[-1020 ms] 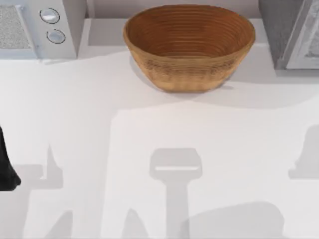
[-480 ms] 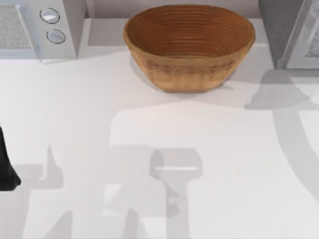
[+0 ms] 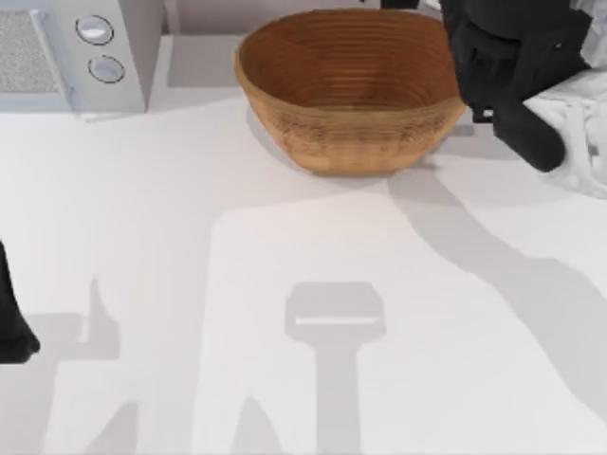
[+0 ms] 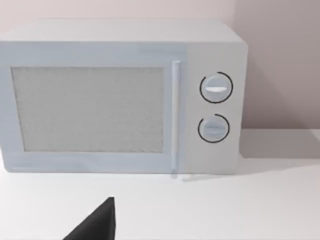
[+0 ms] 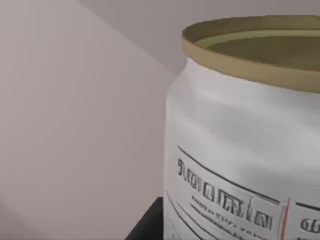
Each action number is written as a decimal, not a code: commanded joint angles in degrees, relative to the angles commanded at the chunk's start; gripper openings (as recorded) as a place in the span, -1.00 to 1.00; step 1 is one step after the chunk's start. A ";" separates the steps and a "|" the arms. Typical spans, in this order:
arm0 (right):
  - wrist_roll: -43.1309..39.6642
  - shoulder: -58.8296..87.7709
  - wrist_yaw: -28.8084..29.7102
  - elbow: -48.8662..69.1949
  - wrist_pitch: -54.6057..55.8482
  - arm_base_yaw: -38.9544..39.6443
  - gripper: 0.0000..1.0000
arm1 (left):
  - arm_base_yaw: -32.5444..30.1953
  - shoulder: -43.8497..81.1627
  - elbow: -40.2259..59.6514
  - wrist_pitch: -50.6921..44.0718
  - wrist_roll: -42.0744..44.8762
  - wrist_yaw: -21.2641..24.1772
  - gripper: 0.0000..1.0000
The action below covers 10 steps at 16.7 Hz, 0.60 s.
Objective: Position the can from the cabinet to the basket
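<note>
Right wrist view gives you the can (image 5: 240, 150) very close to the lens: a pale silvery wall, a dull gold rim around its open-looking top, and a printed label of fine dark lettering with a thin red stroke near one edge. A sliver of dark finger (image 5: 147, 225) sits against its lower side, so I judge the right gripper (image 3: 517, 90) to be clamped on the can, though you cannot see both fingers meet it.

Seen from above, that right gripper hangs just beside the basket (image 3: 356, 142), at its right end and partly over the rim. The basket's ribbed inside holds nothing, so the can is lifted and carried close, but not yet put in. What is left for you: bring it over the middle of the basket, lower it, and let go.

Left of the basket stands a white microwave (image 3: 76, 52) with two round knobs. The left arm (image 3: 14, 322) is parked well to the left of the basket, near the table's (image 3: 285, 246) edge; whether its fingers are open you cannot tell.
</note>
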 joint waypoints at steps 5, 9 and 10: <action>0.20 14.33 4.55 9.61 4.44 4.50 -1.00 | 0.00 0.00 0.00 0.00 0.00 0.00 1.00; 0.23 15.81 5.04 10.66 4.93 4.99 -1.00 | 0.00 0.00 0.00 0.00 0.00 0.00 1.00; 0.23 15.81 5.04 10.66 4.93 4.99 -1.00 | 0.00 0.00 0.00 0.00 0.00 0.00 1.00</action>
